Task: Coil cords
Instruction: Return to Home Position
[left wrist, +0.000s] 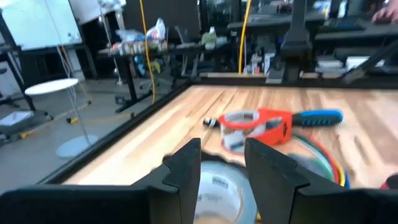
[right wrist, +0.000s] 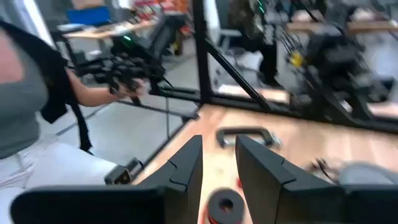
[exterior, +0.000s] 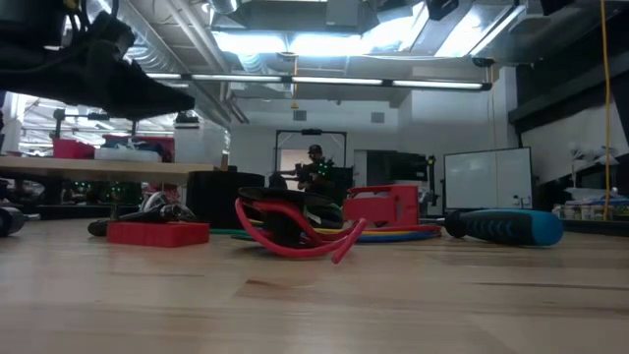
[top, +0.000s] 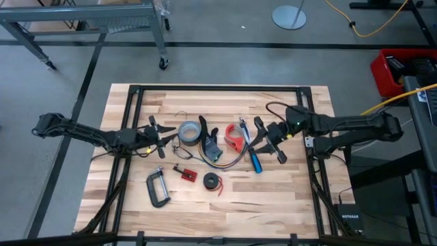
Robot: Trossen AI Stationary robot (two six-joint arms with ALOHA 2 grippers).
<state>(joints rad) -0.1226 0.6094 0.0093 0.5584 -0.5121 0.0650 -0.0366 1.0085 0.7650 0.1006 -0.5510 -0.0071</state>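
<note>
**Left gripper [left wrist: 222, 144] and right gripper [right wrist: 219, 142] empty, wire lying mid-table**

Both grippers hold their fingers a narrow gap apart, with nothing between them. From above, the left hangs at 9 o'clock of the table's middle, just beside the grey tape roll [top: 189, 132]. The right is at 3 o'clock, near the blue-handled screwdriver [top: 255, 162].

The multicoloured cord [left wrist: 324, 158] sprawls in a loose loop at the middle. It is likely light, limp and springy, and best pinched where its strands run bundled, since a single strand would slip.

At 6 o'clock of it sits the black spool [top: 213, 182] with the black-and-red cord [exterior: 295, 246] around it, its loops standing slack. That thin wire probably unwinds easily. The light spool would skid, so one gripper should pin it while the other takes the free red tail.
</note>
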